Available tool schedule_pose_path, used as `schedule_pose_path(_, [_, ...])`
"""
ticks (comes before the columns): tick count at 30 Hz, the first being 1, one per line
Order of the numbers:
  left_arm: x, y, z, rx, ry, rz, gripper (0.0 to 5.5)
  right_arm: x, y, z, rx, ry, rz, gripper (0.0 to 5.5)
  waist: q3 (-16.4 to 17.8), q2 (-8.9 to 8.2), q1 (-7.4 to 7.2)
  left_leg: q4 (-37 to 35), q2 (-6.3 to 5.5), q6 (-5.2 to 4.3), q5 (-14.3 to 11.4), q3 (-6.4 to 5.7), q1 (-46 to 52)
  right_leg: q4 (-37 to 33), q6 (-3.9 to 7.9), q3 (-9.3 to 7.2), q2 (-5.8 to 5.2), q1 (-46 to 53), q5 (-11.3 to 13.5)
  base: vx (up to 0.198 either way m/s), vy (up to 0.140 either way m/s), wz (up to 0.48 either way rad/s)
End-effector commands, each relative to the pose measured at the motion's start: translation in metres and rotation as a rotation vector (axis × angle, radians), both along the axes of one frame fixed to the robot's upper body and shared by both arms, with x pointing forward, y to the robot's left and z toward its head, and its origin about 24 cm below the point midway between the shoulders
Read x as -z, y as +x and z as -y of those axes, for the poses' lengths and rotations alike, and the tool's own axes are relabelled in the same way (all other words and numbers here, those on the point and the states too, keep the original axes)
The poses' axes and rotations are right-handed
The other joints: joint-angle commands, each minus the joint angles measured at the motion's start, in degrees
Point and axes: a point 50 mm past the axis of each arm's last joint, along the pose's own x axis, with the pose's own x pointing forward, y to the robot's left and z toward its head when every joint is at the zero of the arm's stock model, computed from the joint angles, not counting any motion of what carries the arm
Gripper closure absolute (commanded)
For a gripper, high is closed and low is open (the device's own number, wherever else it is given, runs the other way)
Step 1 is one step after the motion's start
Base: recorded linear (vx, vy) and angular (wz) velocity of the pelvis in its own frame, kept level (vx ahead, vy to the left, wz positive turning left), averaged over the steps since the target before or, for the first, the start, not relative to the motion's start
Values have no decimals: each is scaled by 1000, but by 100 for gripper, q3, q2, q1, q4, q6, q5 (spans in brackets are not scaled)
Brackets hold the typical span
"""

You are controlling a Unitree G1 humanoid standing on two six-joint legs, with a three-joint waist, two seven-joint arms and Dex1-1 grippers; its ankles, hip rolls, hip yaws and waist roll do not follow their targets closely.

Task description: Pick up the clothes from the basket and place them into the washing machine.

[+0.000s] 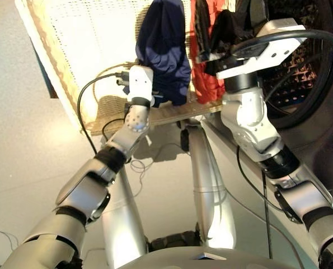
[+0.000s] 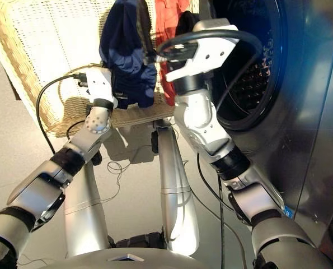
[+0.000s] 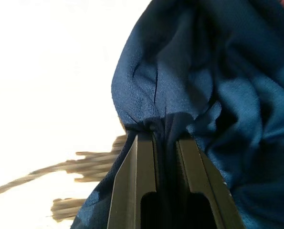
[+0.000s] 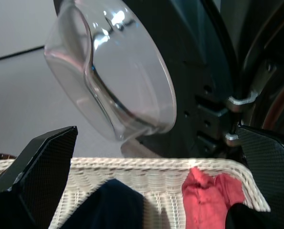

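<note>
My left gripper (image 3: 165,136) is shut on a fold of the navy blue garment (image 1: 163,50), which hangs bunched above the cream wicker basket (image 1: 82,45). The red-orange garment (image 1: 202,61) lies in the basket at the end nearest the washing machine (image 2: 250,67), with a black garment (image 4: 244,217) beside it. My right gripper (image 4: 157,129) is open over that end of the basket, its fingers (image 4: 41,162) spread wide with nothing between them. The washer's glass door (image 4: 118,81) stands swung open beyond the basket, and the perforated drum (image 1: 306,61) is exposed.
The basket's woven rim (image 4: 146,164) runs across in front of my right gripper. A black cable (image 1: 90,101) loops from my left wrist past the basket's near edge. Grey floor (image 1: 20,140) lies to the left.
</note>
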Motion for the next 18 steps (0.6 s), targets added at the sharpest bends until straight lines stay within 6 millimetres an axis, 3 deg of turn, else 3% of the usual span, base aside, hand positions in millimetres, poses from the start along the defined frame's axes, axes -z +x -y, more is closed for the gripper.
schedule_pose_path(1, [-25,-17,14,90,57,175,550,-28,-21,20,-38,-81,151,0,-40,298,-107,-83,5,-14,27,67,159,-1022,285,-179,48,403,597,55,17,170])
schedule_pose_path(4, [-27,-23,12,103,148,220,550,-27,-20,23,-31,-103,143,0,-40,318,-89,-356,-26,-22,114,88,405,-1329,315,-223,9,660,690,43,22,57])
schedule_pose_path(7, [-29,-35,7,142,197,264,550,-12,-15,24,-38,-141,74,0,-40,334,-43,-873,-111,-8,241,169,1027,-1861,401,-215,-29,1238,874,70,50,0])
schedule_pose_path(11, [-35,-49,4,201,239,313,550,12,-12,28,-106,-185,-60,0,-40,337,23,-1351,-209,3,340,187,1765,-2342,496,-264,-148,1974,1033,91,49,-38])
schedule_pose_path(13, [-36,-51,3,210,258,324,550,16,-11,28,-127,-196,-89,0,-40,333,51,-1436,-227,10,359,200,1928,-2423,506,-271,-155,2143,1047,74,40,-18])
schedule_pose_path(18, [-47,-69,0,308,343,390,550,30,-15,23,-363,-302,-260,0,-40,309,183,-1602,-349,26,353,163,2501,-2656,558,-324,-273,2793,1084,53,28,74])
